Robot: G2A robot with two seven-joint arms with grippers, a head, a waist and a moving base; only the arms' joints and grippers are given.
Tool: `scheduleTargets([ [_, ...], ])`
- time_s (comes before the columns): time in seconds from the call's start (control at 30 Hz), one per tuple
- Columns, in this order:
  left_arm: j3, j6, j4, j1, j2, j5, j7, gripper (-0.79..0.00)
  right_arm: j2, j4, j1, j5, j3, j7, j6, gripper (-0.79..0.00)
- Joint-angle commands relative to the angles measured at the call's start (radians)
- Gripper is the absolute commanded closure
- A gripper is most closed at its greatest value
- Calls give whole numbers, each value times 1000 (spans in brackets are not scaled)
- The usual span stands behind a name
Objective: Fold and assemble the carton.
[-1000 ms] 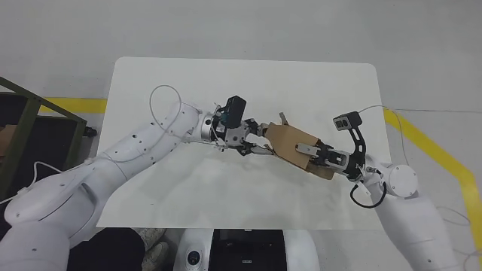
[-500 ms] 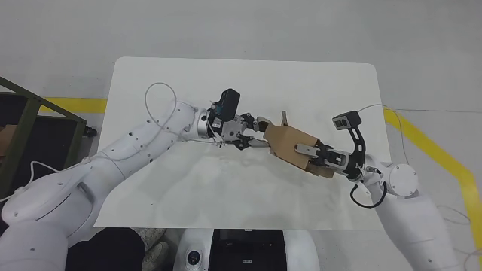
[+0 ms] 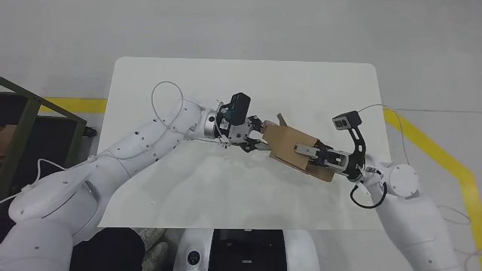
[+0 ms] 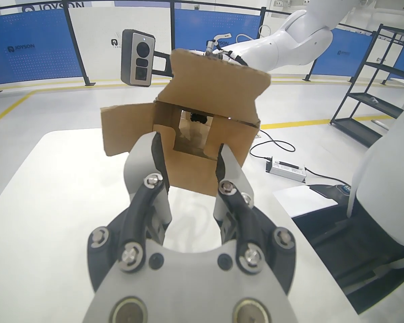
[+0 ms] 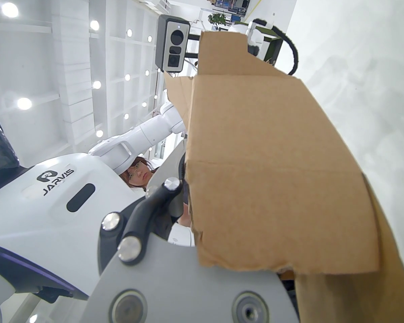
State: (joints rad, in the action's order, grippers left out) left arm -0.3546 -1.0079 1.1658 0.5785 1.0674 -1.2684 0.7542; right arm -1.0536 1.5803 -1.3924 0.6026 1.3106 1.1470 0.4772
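Left arm reaches in from the worktop's (image 3: 181,203) left edge toward mid-worktop. Vs 0.5 s ago, the left gripper (image 3: 258,139) is back to the right and is at the carton's open end again, roughly where it was 1.0 s ago. Its wrist camera has shifted right with it.

Left wrist view: left gripper (image 4: 188,151) fingers (image 4: 144,159) are spread, straddling the carton's lower flap (image 4: 192,173). Flap sits between the pads; can't tell if they press its edges.

Carton (image 3: 292,144) is right of worktop centre, about mid-depth, held off the surface with its open end facing left. Top flap (image 4: 215,78) stands up, side flap (image 4: 126,129) is swung out, and the inside is visible through the opening. Its pose is practically unchanged from the earlier frames.

Right gripper (image 3: 309,152) comes in from the near right corner. It's clamped on the carton's (image 5: 272,169) right-hand end, with one finger lying on the upper panel. Right arm hasn't moved.
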Motion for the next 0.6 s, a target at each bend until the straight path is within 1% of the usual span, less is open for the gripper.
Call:
scheduleTargets([
  [0.0, -9, 6, 4, 6, 3, -7, -7, -332, 0, -2, -1, 1, 0, 0, 1, 0],
  [0.2, -39, 22, 23, 28, 3, -34, -28, -342, 0, -7, -2, 5, 0, 0, 2, 0],
  [0.57, -101, 44, 75, 75, -8, -86, -52, -388, 0, -17, -1, 10, -2, -6, 7, 0],
])
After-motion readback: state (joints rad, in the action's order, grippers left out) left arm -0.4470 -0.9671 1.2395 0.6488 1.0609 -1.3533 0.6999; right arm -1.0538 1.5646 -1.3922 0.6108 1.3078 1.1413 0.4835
